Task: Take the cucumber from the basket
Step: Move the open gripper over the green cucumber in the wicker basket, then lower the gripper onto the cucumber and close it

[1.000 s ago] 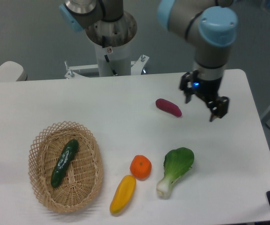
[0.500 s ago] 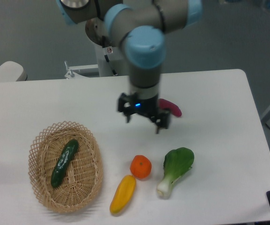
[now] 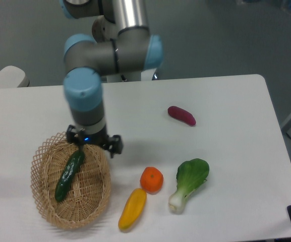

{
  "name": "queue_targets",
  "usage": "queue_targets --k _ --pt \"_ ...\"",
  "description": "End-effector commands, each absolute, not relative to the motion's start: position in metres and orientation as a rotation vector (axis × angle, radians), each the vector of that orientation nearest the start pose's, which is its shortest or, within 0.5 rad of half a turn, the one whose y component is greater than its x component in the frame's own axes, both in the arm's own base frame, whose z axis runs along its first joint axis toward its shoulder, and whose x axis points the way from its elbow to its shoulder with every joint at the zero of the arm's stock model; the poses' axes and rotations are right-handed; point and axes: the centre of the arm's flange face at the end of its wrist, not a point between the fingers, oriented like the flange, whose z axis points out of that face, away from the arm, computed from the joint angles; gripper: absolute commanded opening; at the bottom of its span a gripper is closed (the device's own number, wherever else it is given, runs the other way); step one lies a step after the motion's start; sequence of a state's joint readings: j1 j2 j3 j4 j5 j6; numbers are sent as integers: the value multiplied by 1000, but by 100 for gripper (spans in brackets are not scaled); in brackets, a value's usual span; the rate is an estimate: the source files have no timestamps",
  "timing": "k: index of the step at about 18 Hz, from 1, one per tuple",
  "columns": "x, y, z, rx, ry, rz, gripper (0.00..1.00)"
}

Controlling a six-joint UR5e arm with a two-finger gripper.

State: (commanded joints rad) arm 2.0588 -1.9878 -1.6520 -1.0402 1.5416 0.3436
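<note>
While the tool point(image 3: 94, 142) is held over the basket's point(image 3: 48, 212) upper rim, its fingers are seen spread apart | the cucumber point(image 3: 68, 169) is laid slantwise inside the basket, its upper end just beneath the tool | an orange point(image 3: 152, 179), yellow pepper point(image 3: 132, 208) and bok choy point(image 3: 188, 183) are set on the counter point(image 3: 226, 106) beside.

Single fixed view, high, facing the robot's base.
Looks down across the white counter point(image 3: 135, 108); claw point(image 3: 95, 143) sits left of centre, mid-distance.
</note>
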Motion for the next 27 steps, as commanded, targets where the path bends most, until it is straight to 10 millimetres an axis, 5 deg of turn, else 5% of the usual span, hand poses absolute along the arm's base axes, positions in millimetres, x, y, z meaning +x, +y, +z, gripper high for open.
queue_targets --k 16,21,27 --pt "-136 628 206 -3094 -127 -15 100" --pt "-138 628 207 -3087 -111 13 31" --pt "-138 630 215 -3075 -65 20 24"
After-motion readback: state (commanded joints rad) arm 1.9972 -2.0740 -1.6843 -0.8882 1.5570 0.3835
